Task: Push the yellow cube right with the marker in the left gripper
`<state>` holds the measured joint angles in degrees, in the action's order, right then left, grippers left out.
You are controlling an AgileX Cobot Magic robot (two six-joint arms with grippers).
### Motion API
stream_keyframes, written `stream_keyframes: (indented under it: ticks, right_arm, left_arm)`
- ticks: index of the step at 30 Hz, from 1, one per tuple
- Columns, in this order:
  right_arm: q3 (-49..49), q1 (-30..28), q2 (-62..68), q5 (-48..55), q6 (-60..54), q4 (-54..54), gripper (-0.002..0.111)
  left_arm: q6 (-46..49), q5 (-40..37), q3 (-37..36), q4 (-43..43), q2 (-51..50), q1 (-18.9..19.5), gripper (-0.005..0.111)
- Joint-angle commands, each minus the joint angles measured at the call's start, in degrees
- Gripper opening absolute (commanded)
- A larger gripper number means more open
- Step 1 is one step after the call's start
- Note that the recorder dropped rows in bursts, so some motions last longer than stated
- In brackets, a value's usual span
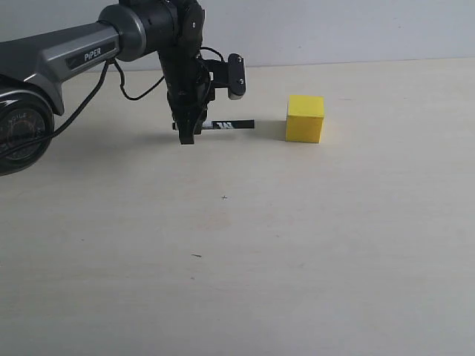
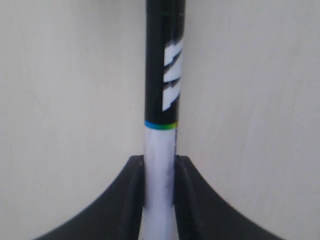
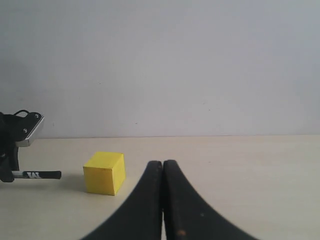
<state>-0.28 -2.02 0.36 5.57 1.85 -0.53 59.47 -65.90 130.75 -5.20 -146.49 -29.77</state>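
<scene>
**Marker lined up, cube not yet touched**

Here's the yellow cube (image 1: pixel 305 119), sitting flat on the desk (image 1: pixel 237 259) close to the far edge and a bit right of the middle, with bare desk all around it. Nothing is against it.

Just to its left comes the marker (image 1: pixel 226 124), held level and low over the desk, its black end aimed straight at the cube's left face. There's a clear gap between tip and cube, so no contact. Whether the marker skims the desk or hangs just above it, I can't tell.

The left fingers (image 1: pixel 187 127) point down and are clamped on the marker's white barrel. The left wrist view confirms it, one finger pressed to each side of the barrel.

So the grasp is done and the line looks good, but by my reading the whole push is yet to come: close the gap, meet the face, carry the cube toward the right edge.

As for writing, the grey arm (image 1: pixel 67 55) reads "PiPER". The marker's black band shows slanted white strokes, W-like and not readable as a word, with a thin coloured ring where black meets white.

Nearer the right edge, the right fingers (image 3: pixel 147 200) are pressed together, holding nothing, well clear of the cube.
</scene>
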Motion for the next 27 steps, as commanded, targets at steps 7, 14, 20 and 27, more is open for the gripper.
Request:
stream_keyframes:
  ticks: [7, 14, 20, 27]
  right_arm:
    - [0.3, -0.3, -0.4, -0.5, -0.2, 0.1, 0.0]
    - [0.3, -0.3, -0.4, -0.5, -0.2, 0.1, 0.0]
    - [0.3, -0.3, -0.4, -0.5, -0.2, 0.1, 0.0]
    - [0.3, -0.3, -0.4, -0.5, -0.2, 0.1, 0.0]
  left_arm:
    - [2.2, 1.5, 0.5, 0.2, 0.1, -1.6, 0.0]
    - [2.4, 4.4, 0.5, 0.2, 0.0, -2.9, 0.0]
    - [2.3, 6.6, 0.5, 0.2, 0.0, -3.0, 0.0]
    - [3.1, 9.6, 0.5, 0.2, 0.0, -6.0, 0.0]
